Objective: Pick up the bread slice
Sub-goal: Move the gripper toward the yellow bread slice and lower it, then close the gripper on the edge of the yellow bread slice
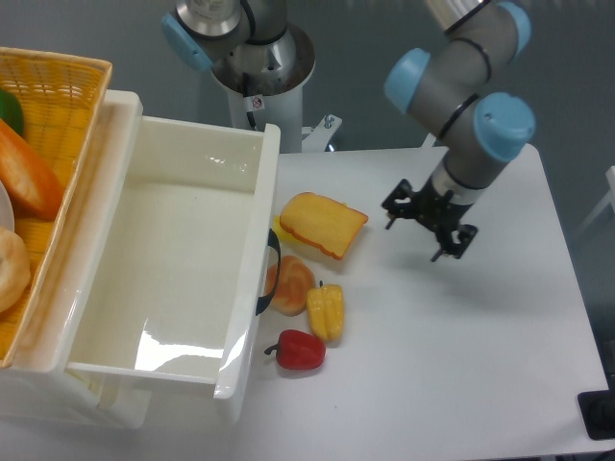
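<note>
bread slice (323,225): on table, left of gripper (429,226), apart, not touching
look: flat, squarish, yellow-orange face w/ darker crust edge
gripper: fingers spread, holding nothing

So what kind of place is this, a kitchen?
Probably a robot lab, not a kitchen. A robot arm's gripper hangs over a plain white table, and the food looks like toys: a bread slice and a red pepper.
</note>
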`<action>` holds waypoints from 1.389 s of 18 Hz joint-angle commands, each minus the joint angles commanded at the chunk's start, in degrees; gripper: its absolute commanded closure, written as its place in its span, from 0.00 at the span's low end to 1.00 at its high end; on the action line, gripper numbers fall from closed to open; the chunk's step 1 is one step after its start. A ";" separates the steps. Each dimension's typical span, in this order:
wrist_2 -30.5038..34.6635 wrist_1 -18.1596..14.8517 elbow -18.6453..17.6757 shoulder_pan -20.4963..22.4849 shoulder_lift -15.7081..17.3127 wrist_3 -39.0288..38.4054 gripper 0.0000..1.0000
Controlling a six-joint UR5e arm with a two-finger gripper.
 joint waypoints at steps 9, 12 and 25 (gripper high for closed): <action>0.26 -5.36 0.52 -4.39 -1.75 0.18 0.00; 0.70 -6.24 0.52 -5.54 -2.37 -0.18 0.00; 4.65 -10.19 0.70 -6.60 -4.04 0.61 0.12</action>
